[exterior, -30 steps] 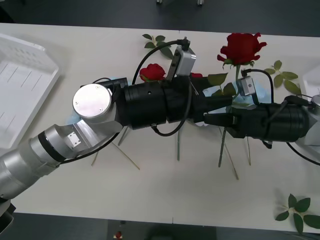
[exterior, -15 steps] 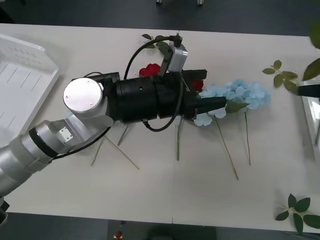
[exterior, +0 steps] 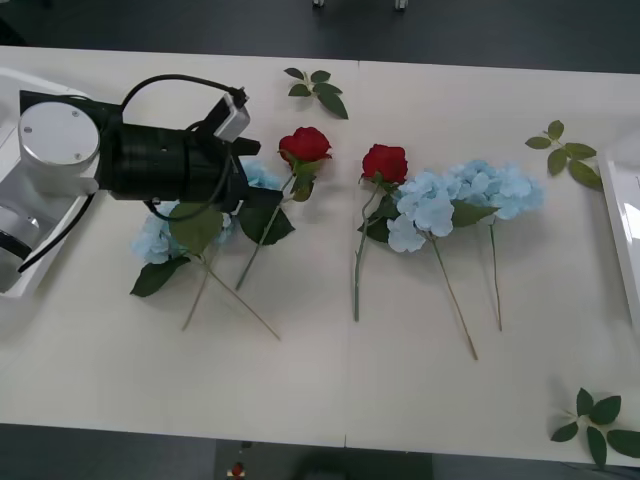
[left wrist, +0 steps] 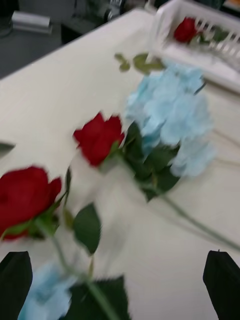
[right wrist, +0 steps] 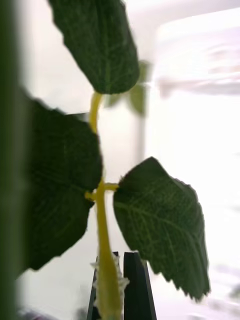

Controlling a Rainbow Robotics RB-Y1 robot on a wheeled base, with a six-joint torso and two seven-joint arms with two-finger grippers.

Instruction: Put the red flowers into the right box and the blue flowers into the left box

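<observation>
The left gripper (left wrist: 120, 280), jaws spread and empty, hovers over the blue flowers (exterior: 470, 195) and red flowers (exterior: 385, 162) at table centre. At three o'clock, the right gripper (right wrist: 122, 285) pinches a rose stem (right wrist: 102, 240) beside the right box (exterior: 618, 225); the left box (exterior: 20, 275) sits at nine.

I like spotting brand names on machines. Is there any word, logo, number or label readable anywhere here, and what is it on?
None: no writing can be read in these pictures.
The left arm: black and silver, no legible marking.
The left box, the red flowers and the blue flowers: plain.
The table: bare of print.
</observation>
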